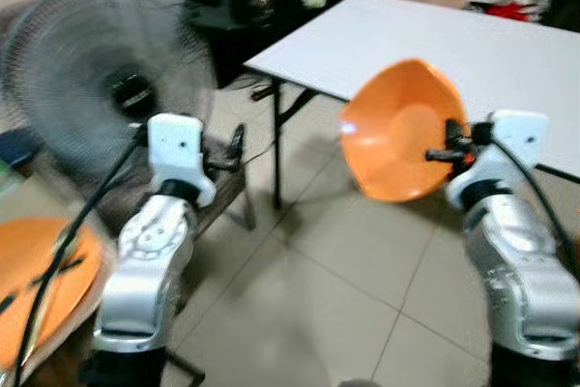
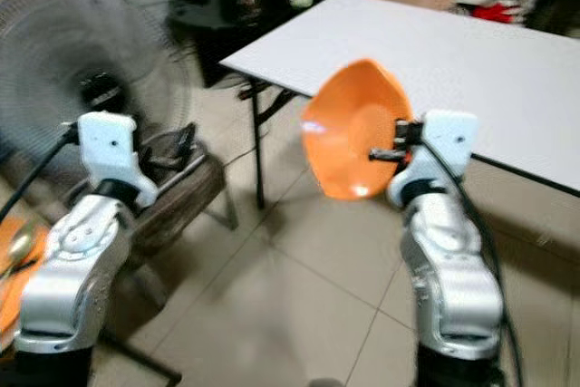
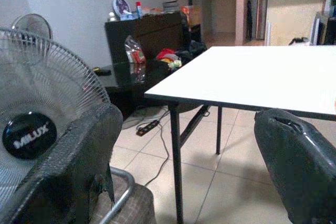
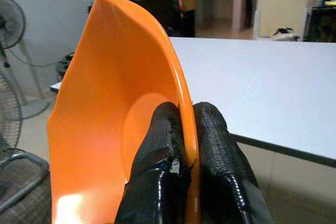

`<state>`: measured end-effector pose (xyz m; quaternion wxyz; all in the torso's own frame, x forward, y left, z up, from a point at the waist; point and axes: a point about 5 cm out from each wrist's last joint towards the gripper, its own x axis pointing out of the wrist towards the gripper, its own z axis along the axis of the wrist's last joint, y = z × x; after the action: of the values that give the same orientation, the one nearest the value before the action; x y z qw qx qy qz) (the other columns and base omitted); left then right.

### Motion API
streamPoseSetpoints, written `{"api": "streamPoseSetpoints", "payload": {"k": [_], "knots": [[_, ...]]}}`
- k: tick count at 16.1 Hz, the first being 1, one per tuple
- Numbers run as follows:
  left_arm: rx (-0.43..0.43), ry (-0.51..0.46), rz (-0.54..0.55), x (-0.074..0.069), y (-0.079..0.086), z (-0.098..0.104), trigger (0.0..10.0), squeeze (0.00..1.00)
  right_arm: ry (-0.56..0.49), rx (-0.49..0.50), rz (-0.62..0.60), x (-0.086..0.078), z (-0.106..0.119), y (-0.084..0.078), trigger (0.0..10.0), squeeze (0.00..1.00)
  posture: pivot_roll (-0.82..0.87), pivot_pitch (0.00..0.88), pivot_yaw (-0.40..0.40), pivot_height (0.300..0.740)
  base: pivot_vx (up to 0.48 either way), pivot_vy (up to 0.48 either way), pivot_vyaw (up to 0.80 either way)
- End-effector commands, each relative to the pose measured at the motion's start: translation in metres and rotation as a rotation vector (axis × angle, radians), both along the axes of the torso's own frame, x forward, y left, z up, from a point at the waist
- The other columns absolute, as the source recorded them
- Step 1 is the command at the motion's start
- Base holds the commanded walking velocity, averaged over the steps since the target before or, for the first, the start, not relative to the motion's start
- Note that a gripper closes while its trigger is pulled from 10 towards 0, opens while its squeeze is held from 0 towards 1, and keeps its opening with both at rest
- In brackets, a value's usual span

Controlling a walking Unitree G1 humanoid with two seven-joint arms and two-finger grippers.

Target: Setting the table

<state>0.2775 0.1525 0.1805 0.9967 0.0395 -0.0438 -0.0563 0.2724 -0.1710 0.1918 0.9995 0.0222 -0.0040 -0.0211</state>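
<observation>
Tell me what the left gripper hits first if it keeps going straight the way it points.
Probably something beyond the white table: the left gripper, fingers open and holding nothing, points level, above the tabletop. Depth is uncertain.

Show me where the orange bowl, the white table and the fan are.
orange bowl [image 1: 399,129], left eye view, inner wall of the bowl.
white table [image 1: 471,52], left eye view, bare top.
fan [image 1: 131,92], left eye view, black hub.
</observation>
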Motion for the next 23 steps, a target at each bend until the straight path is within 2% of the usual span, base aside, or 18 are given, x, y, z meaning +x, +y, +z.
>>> {"api": "streamPoseSetpoints", "payload": {"k": [1, 9, 14, 16, 19, 23], "knots": [[-0.003, -0.003, -0.015, 0.001, -0.002, 0.001, 10.0, 0.00, -0.040, -0.006, 0.011, -0.001, 0.009, 0.002, 10.0, 0.00, -0.10, 0.000, 0.055, 0.740, 0.435, 0.000, -0.80], [0.015, 0.005, -0.031, -0.001, -0.001, 0.000, 10.0, 0.00, -0.035, 0.020, 0.028, 0.001, 0.007, 0.008, 10.0, 0.00, -0.08, 0.000, 0.055, 0.740, 0.433, 0.000, -0.10], [0.025, 0.019, -0.024, -0.007, 0.000, -0.005, 10.0, 0.00, -0.006, 0.043, 0.063, 0.002, 0.002, 0.011, 10.0, 0.00, -0.05, 0.000, 0.039, 0.740, 0.432, 0.000, -0.80], [0.029, 0.016, -0.016, -0.007, 0.002, -0.004, 10.0, 0.00, 0.004, 0.153, 0.114, 0.007, 0.002, 0.015, 10.0, 0.00, -0.04, 0.000, 0.032, 0.740, 0.435, 0.000, -0.34], [0.039, 0.014, -0.012, -0.007, 0.003, -0.003, 10.0, 0.00, 0.013, 0.138, 0.167, 0.011, 0.002, 0.018, 10.0, 0.00, -0.04, 0.000, 0.032, 0.740, 0.433, 0.000, 0.00], [0.048, 0.015, -0.016, -0.007, 0.003, -0.003, 10.0, 0.00, 0.013, 0.173, 0.186, 0.013, 0.003, 0.020, 10.0, 0.00, -0.04, 0.000, 0.035, 0.740, 0.433, 0.000, 0.00]]}}
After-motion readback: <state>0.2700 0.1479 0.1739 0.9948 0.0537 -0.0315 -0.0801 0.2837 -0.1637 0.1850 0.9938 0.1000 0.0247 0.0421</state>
